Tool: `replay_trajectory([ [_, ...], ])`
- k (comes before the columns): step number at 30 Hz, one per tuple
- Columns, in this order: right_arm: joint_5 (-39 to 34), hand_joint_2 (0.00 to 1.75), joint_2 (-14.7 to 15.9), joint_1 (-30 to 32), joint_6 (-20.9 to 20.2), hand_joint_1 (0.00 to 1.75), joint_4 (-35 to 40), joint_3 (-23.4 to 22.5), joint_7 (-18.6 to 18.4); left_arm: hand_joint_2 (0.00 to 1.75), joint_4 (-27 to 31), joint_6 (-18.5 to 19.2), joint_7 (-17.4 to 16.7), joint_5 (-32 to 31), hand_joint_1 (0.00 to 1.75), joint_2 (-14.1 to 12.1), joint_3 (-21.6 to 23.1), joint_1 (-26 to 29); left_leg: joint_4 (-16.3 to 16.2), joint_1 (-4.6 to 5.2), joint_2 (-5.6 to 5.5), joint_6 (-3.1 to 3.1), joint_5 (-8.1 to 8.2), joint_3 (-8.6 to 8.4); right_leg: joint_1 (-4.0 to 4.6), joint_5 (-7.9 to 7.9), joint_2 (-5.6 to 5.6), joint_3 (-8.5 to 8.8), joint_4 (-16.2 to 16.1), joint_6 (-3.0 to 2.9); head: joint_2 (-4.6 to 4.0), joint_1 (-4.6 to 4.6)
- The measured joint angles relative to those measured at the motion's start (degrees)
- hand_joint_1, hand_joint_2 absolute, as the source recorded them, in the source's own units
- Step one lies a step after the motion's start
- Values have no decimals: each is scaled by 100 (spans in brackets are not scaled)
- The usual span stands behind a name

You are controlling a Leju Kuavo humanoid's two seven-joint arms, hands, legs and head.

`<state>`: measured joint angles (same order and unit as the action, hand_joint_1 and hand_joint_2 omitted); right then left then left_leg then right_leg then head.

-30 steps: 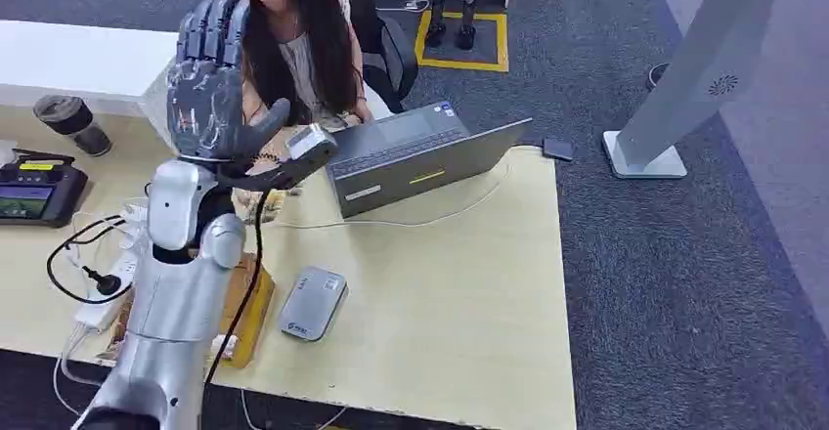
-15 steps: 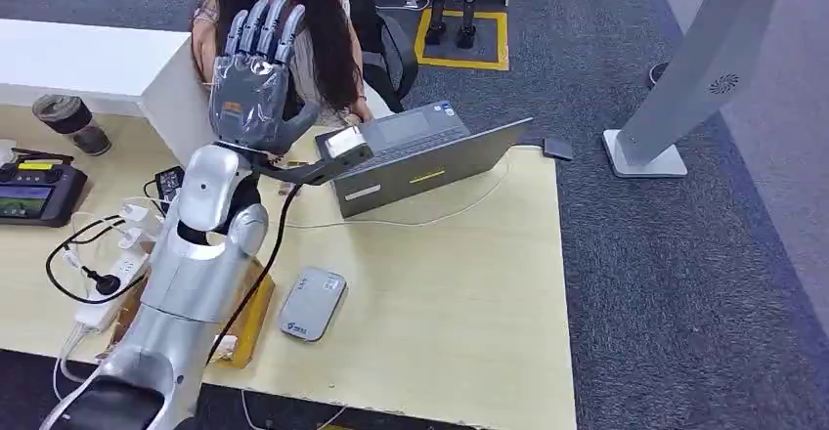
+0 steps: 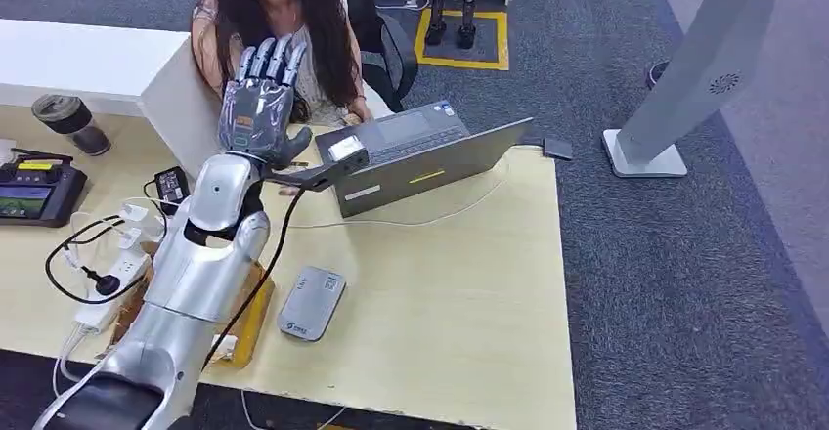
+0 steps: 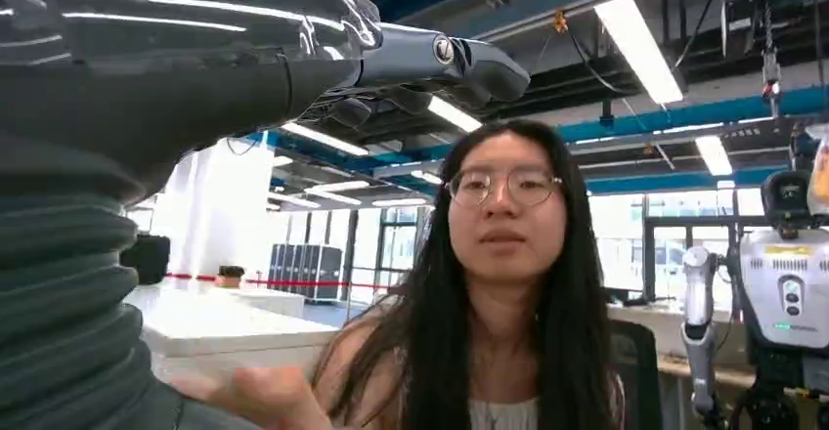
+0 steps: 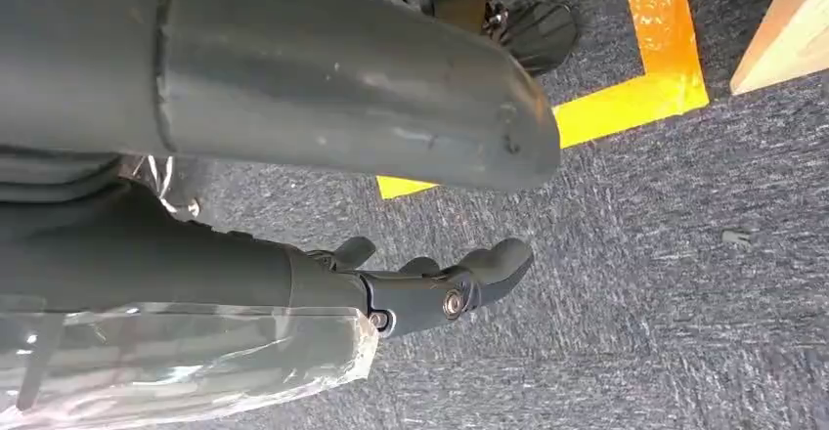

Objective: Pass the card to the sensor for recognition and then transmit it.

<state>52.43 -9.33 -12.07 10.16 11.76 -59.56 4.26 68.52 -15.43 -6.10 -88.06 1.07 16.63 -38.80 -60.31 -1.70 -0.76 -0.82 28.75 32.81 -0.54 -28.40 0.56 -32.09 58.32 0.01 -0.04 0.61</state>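
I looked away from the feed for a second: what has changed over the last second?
The left hand, raised with fingers spread and holding nothing throughout, moved rightward and sank lower, ending in front of the person behind the table. No card was taken or released. The laptop, the grey sensor and the handheld terminal stayed where they were.

We see the grey card sensor [image 3: 312,303] lying flat on the bench near its front edge, just beside our left arm.
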Motion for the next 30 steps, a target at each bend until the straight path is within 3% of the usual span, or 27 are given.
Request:
replay_trajectory([
  [24, 0, 0, 0, 1, 0, 0, 2, 57, -46, 175, -328, 0, -13, -17, 0, -28, 0, -38, 0, 0, 0, 0, 0, 3, 0, 0, 0, -3, 0, 0, 0, 0],
  [28, 4, 0, 0, 6, 0, 0, 0, 61, -114, 175, -470, -219, -68, -74, 0, -17, 4, -13, 0, 0, 0, 0, 0, 4, 0, 0, 0, -4, 0, 0, 0, 0],
  [29, 9, 0, 0, 7, 0, 0, 0, 63, -120, 175, -527, -291, -70, -96, 175, -4, 7, -9, 0, 0, 0, 0, 0, 4, 0, 0, 0, -5, 0, 0, 0, 0],
  [30, 20, 0, 0, 7, 0, 0, 0, 66, -127, 175, -584, -337, -70, -103, 175, 11, 9, -5, 0, 0, 0, 0, 0, 4, 0, 0, 0, -5, 0, 0, 0, 0],
])
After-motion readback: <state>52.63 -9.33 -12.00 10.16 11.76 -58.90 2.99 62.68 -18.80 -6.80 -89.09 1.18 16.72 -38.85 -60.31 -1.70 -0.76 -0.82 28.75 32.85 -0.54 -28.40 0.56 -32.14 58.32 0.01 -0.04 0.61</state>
